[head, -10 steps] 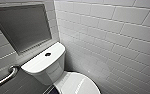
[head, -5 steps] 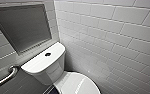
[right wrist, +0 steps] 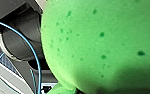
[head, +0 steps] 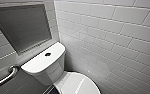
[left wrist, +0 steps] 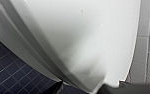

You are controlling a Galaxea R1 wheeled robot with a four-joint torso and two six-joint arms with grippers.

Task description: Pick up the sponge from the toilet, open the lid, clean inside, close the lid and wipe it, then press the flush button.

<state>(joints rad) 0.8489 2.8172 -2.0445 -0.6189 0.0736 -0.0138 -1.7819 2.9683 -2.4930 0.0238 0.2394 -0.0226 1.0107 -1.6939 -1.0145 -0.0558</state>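
Clamping the bright green porous sponge (right wrist: 101,45), the right gripper hangs off the white ceramic toilet (head: 48,67), whose shut oval lid (head: 77,85) lies nearer the left arm.

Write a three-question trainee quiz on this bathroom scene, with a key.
1. True or false: the white oval plastic lid of the glossy white ceramic toilet is down.
2. The small dark round flush button sits on: A the flat white tank top; B the white tiled wall; C the metal grab bar.
3. Which wrist view shows the bright green soft sponge close up?
Key: 1 true; 2 A; 3 right.
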